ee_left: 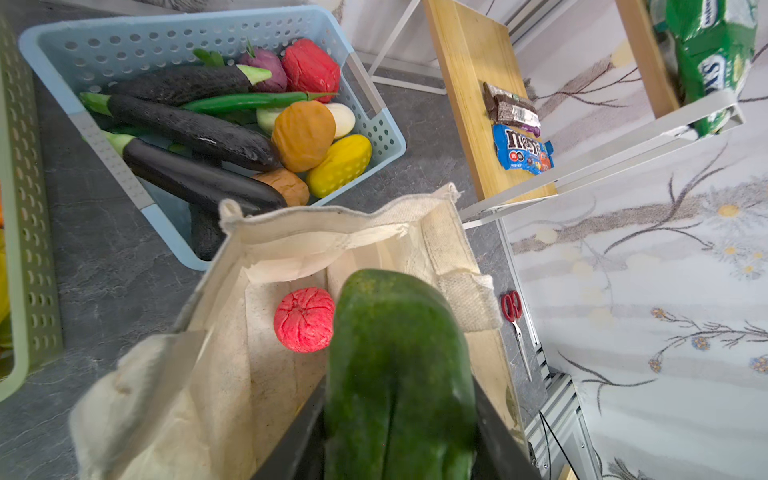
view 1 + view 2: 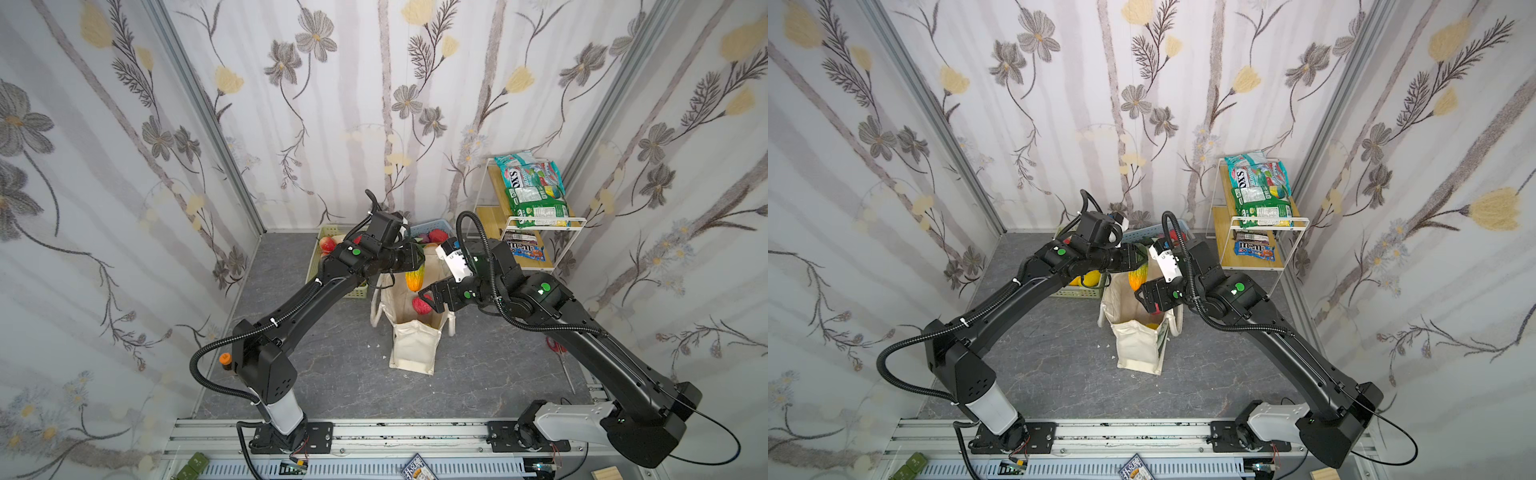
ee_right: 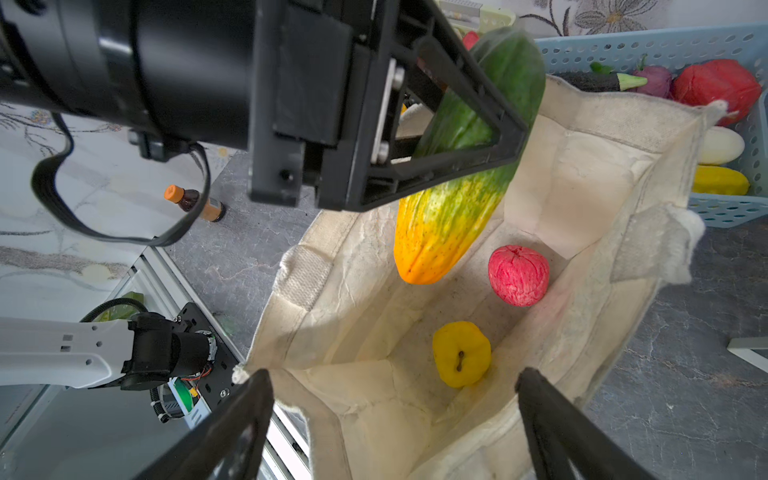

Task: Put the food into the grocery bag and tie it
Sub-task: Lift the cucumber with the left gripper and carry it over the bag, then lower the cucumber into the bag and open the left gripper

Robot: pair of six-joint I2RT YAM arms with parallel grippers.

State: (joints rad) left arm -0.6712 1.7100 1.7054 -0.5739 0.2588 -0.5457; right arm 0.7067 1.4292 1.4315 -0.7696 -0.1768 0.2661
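Note:
The cream grocery bag [image 2: 415, 349] [image 2: 1136, 345] stands open on the grey floor between both arms. My left gripper [image 2: 415, 259] [image 1: 399, 415] is shut on a long green-to-orange fruit [image 2: 414, 278] [image 3: 449, 216], which hangs tilted over the bag's mouth [image 1: 291, 220]. Inside the bag lie a red fruit [image 1: 304, 320] [image 3: 518, 275] and a yellow fruit [image 3: 461, 353]. My right gripper [image 2: 428, 297] [image 3: 390, 382] is open and empty, just above the bag's right rim [image 3: 623, 316].
A blue basket [image 1: 374, 116] behind the bag holds aubergines and other toy vegetables. A pale green basket [image 2: 328, 232] sits at the back left. Snack packets [image 2: 536, 195] lie on the shelf rack at the back right. Red scissors [image 1: 513, 311] and a small bottle [image 3: 195, 203] are on the floor.

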